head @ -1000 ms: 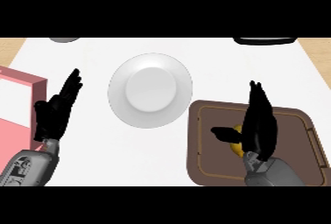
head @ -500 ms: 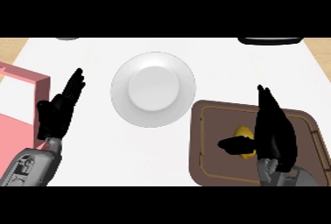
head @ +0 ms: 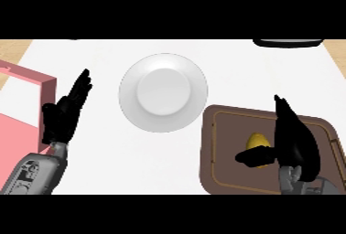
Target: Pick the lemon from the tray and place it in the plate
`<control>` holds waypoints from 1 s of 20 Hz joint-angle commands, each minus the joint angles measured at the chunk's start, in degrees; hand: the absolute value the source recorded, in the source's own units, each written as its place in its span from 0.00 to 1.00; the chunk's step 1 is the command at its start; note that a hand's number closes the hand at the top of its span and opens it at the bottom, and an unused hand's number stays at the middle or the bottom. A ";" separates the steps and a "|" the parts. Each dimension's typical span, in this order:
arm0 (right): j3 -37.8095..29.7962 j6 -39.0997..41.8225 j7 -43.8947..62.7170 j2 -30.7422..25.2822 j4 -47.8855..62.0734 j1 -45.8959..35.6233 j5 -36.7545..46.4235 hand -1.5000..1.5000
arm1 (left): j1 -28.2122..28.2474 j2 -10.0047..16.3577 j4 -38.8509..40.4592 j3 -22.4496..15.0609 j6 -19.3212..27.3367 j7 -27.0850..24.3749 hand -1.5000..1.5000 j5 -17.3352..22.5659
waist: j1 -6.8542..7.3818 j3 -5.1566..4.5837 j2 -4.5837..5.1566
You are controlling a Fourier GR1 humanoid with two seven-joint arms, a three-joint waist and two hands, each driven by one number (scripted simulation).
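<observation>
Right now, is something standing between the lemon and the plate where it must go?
Nothing visible does. The lemon lies in the tray beside the right hand. Only the tray's rim and bare counter lie between it and the plate.

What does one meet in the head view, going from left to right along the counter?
Pink box → left hand → white plate → brown tray, which holds the lemon, with the right hand over it.

lemon [head: 258, 140]: half behind right hand [head: 297, 145] | tray [head: 226, 153]: cut off below (near rim)
</observation>
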 commanded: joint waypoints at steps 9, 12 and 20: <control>-4.06 8.56 6.36 4.09 6.30 1.69 -0.87 0.00 | 2.69 -1.34 -0.21 0.24 -1.47 -2.89 0.50 -1.11 | 0.48 0.07 0.14; -5.89 10.21 5.37 4.14 4.45 3.63 -1.58 0.00 | 0.23 -2.72 0.59 0.73 -0.22 -0.98 0.50 -1.78 | 0.06 0.08 0.09; -6.50 6.98 -0.81 7.44 11.59 7.82 3.37 0.00 | 0.50 -3.42 0.61 1.12 -1.26 -2.31 0.50 -3.54 | 0.32 0.11 0.19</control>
